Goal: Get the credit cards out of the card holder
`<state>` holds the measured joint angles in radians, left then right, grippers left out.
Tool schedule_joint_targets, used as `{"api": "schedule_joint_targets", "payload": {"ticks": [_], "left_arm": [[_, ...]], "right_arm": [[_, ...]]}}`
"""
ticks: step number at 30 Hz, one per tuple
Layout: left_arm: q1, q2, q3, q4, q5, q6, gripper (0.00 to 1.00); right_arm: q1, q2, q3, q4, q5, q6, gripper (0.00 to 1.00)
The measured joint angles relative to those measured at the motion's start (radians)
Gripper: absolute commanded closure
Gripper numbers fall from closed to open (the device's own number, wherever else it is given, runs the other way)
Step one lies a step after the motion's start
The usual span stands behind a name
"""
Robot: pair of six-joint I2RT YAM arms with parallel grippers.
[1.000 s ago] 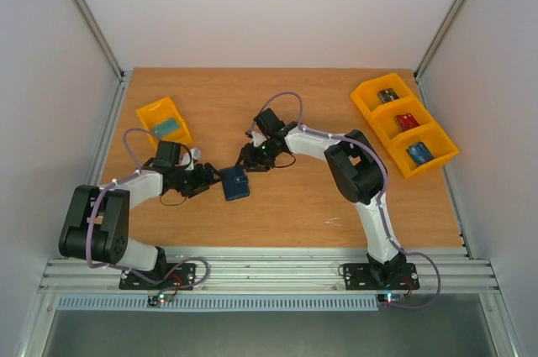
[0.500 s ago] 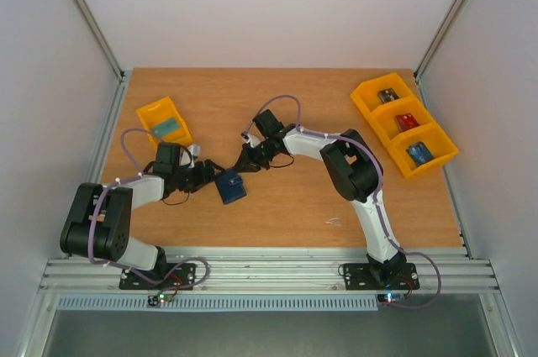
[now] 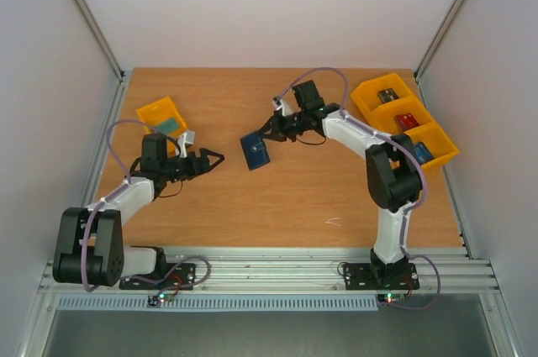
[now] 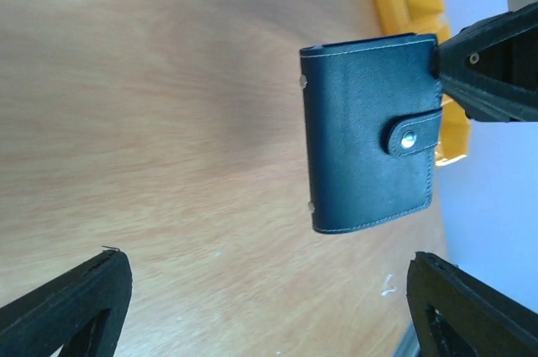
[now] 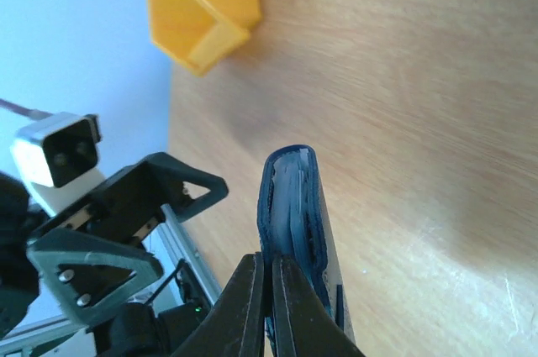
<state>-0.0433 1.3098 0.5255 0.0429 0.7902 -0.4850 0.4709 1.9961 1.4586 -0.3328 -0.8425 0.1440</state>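
Observation:
The card holder [image 3: 254,151], dark navy with its snap tab [image 4: 409,140] fastened, hangs just above the table near its middle. My right gripper [image 3: 269,133] is shut on one edge of it. In the right wrist view the card holder [image 5: 290,197] shows edge-on, with pale sleeves between the covers, and the fingers [image 5: 252,298] pinch one cover. The credit cards are hidden inside it. My left gripper [image 3: 215,158] stands open to the left of the holder, apart from it. Its fingertips [image 4: 80,302] frame bare wood in the left wrist view, where the card holder [image 4: 366,130] hangs ahead.
A yellow bin [image 3: 156,110] with a teal card-like thing in it sits at the back left. A yellow three-compartment bin [image 3: 370,109] at the back right holds a small flat item in each compartment. White walls enclose the table.
The right gripper shut on the card holder and carried it up and toward the back right. The left gripper opened wider and rose.

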Motion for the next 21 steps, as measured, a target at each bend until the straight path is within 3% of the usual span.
{"api": "schedule_joint_targets", "payload": {"ticks": [4,11,21], "left_arm": [[-0.001,-0.019,0.047,0.013,0.074,0.001,0.10],[-0.016,-0.074,0.215,0.081,0.207,0.013,0.04],[-0.092,-0.093,0.347,0.266,0.295,-0.005,0.01]], "right_arm": [[-0.024,-0.096,0.031,-0.080,0.004,-0.057,0.99],[-0.028,-0.228,0.237,-0.284,0.012,-0.234,0.99],[-0.024,-0.356,0.405,-0.262,-0.124,-0.307,0.99]]}}
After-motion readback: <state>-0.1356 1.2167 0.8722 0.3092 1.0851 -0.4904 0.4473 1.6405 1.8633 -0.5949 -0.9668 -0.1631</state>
